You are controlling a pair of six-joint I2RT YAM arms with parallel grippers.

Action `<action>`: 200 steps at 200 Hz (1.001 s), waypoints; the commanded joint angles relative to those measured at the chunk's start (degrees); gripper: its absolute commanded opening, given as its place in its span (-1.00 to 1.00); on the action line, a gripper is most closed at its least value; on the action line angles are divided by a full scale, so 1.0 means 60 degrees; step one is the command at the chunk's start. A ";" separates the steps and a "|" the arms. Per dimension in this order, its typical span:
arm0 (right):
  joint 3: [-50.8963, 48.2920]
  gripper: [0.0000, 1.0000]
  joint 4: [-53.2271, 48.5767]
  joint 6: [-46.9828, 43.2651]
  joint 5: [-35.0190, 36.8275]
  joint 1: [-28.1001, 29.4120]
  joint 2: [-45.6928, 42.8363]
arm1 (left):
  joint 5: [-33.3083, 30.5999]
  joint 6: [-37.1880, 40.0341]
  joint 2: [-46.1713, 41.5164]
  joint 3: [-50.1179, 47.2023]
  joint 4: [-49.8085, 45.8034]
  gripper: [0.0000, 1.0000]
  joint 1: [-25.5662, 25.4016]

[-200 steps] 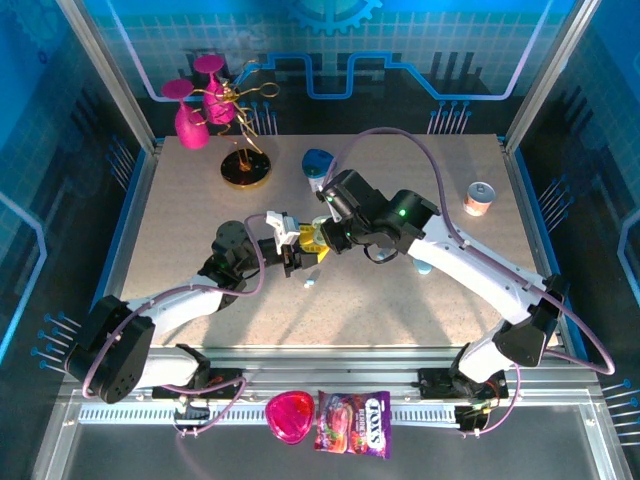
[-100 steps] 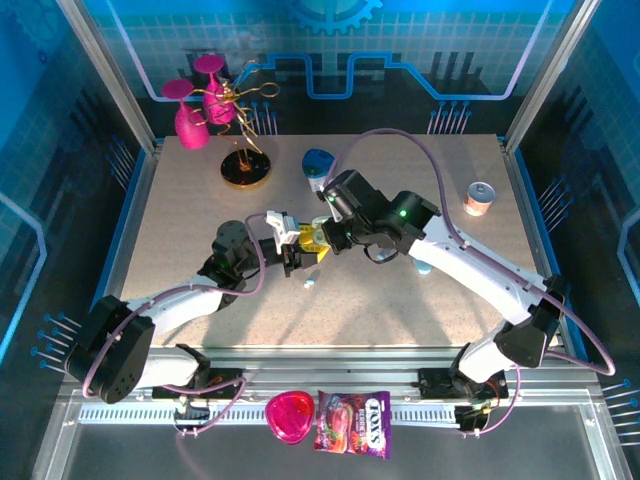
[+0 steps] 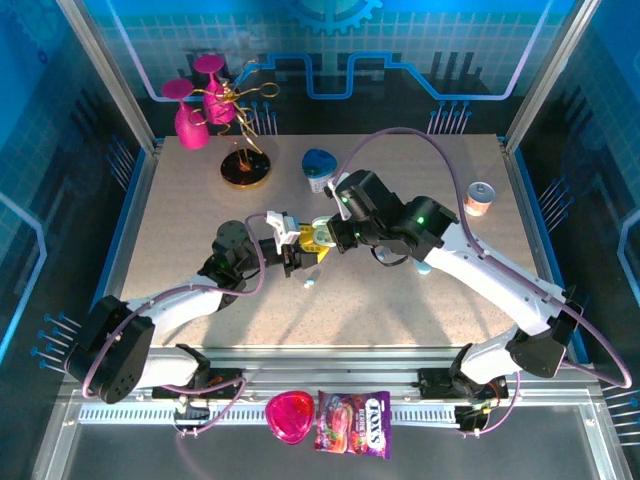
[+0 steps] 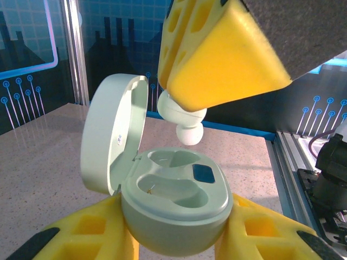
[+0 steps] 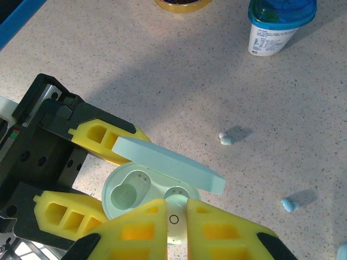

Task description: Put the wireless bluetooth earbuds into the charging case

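Note:
My left gripper (image 4: 176,241) is shut on the pale-green charging case (image 4: 176,200), which sits upright with its lid (image 4: 111,135) open and both sockets empty. My right gripper (image 5: 175,216) is shut on one whitish earbud (image 5: 174,222) and holds it just above the case's (image 5: 127,192) right-hand socket. In the left wrist view that earbud (image 4: 184,116) hangs from the right gripper's yellow finger (image 4: 217,54), slightly above the far socket. Two loose earbuds lie on the table, one whitish (image 5: 226,138) and one blue (image 5: 289,204). From above, both grippers (image 3: 297,252) (image 3: 320,237) meet mid-table.
A yogurt cup (image 3: 319,170) stands behind the grippers. A gold stand (image 3: 245,170) and pink glasses (image 3: 190,110) are at the back left, a small can (image 3: 480,198) at the right. A candy bag (image 3: 353,424) and a pink case (image 3: 288,416) lie on the front rail.
The right arm's forearm has swung to the right while its gripper stays over the case. The left arm and the case have not moved.

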 commanded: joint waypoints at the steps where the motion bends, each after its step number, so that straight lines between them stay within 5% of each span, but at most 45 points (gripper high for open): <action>1: -0.0068 -0.74 0.0280 -0.0080 0.0012 -0.0043 -0.0160 | 0.0043 0.0057 -0.0142 0.0184 0.0193 -0.38 -0.0002; 200: -0.0262 -0.67 0.1211 -0.0095 -0.1352 -0.0064 0.0470 | -0.0065 -0.0583 -0.0193 0.0451 0.0434 -0.37 -0.0006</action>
